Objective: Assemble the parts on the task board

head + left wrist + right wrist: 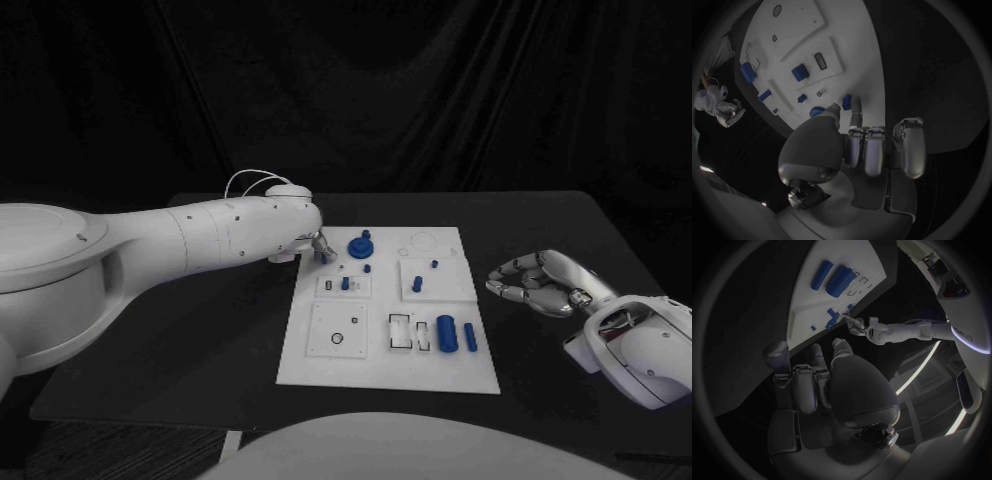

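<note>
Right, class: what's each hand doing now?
Left hand: pinching a small blue part.
Right hand: fingers curled, holding nothing.

Left hand [848, 145] pinching a blue part [846, 102]
Its fingers [856, 107] are closing on the part at the task board's [848, 45] edge.

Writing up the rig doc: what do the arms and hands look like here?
Both arms have smooth, rounded, glossy white shells. The left arm has thin pale cable loops arching over its wrist. The right arm shows an open section with wiring near its wrist. The left hand and right hand are silver metal with segmented fingers and dark joints.
</note>
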